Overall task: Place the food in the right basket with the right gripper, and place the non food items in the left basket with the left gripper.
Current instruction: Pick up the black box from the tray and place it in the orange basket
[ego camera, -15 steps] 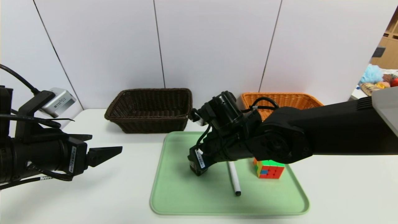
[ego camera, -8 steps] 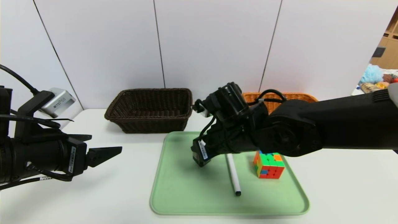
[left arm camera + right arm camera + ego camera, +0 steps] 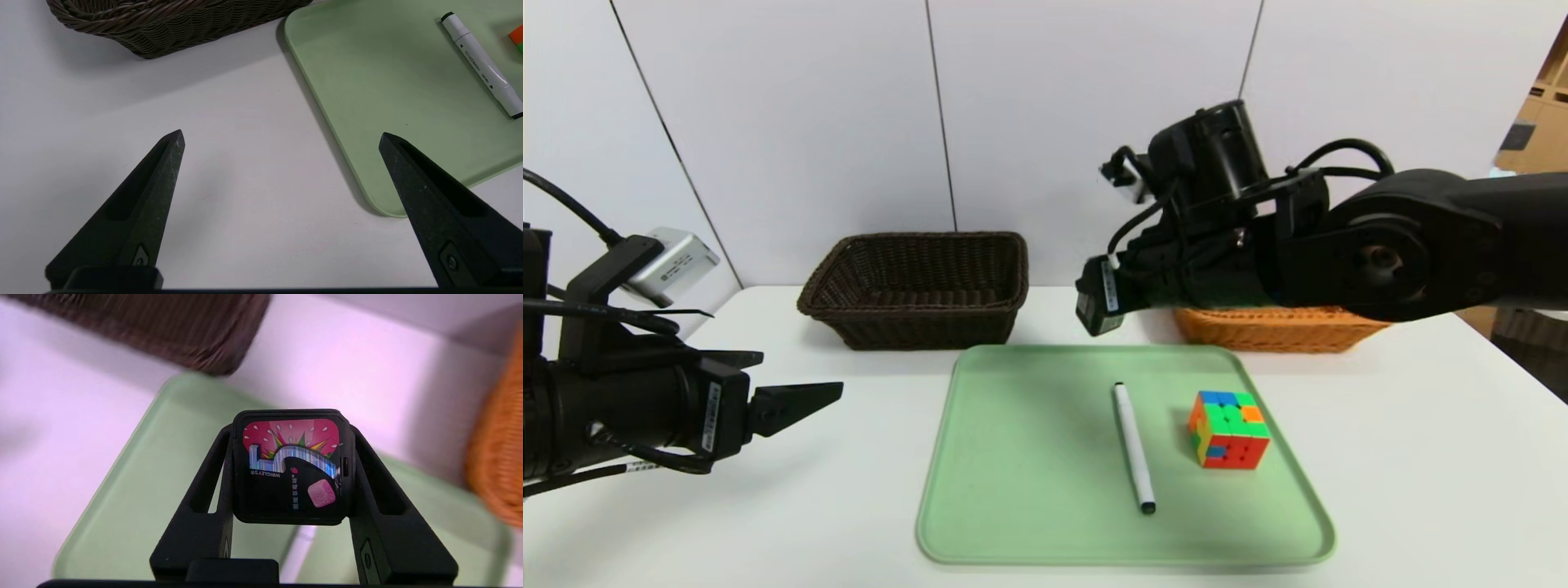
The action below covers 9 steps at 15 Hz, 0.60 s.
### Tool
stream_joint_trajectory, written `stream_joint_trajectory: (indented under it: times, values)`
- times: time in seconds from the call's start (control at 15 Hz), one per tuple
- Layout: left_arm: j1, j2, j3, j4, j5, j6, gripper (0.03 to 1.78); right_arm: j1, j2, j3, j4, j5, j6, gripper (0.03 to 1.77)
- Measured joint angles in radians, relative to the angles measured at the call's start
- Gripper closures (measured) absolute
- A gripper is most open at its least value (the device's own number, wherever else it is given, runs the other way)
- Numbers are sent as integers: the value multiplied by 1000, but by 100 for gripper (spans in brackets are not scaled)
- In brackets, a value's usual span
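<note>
While held: the gum (image 3: 292,467) sits clamped between both fingers of our right gripper (image 3: 1099,314), raised past the far edge of the tray (image 3: 1127,556).
Heading: we judge the orange basket (image 3: 1282,331), toward 3 o'clock of the gum, to be its goal, gum being food.
Doing it well: we keep the squeeze firm but mild, carry the gum high enough to clear the rim, centre it over the basket, lower, then let go; releasing early could drop it outside.
Left gripper: ours at 9 o'clock (image 3: 796,392), idle, fingers wide apart, nothing between them.
Dark basket: at 11 o'clock (image 3: 927,331), nothing visible inside, meant for non-food.
Orange basket's inside: hidden behind our right arm (image 3: 1380,253); we cannot tell.
Tray's load: the marker (image 3: 1134,449) near its middle, the cube (image 3: 1230,431) at the marker's 2 o'clock.
</note>
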Motion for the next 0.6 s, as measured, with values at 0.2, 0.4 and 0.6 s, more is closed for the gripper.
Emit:
stream_joint_trajectory:
  times: [0.2,0.4,0.6]
  values:
    - [0,-1,-2,-1,0,1,12,-61,-19,-30,-2,-29,3,103]
    - [0,-2,-3,-1,1,0,12,-153,-34,-35,-33,-31,0,103]
    - [0,-8,-3,-1,2,0,12,-259,-37,-35,-42,-21,-11,103]
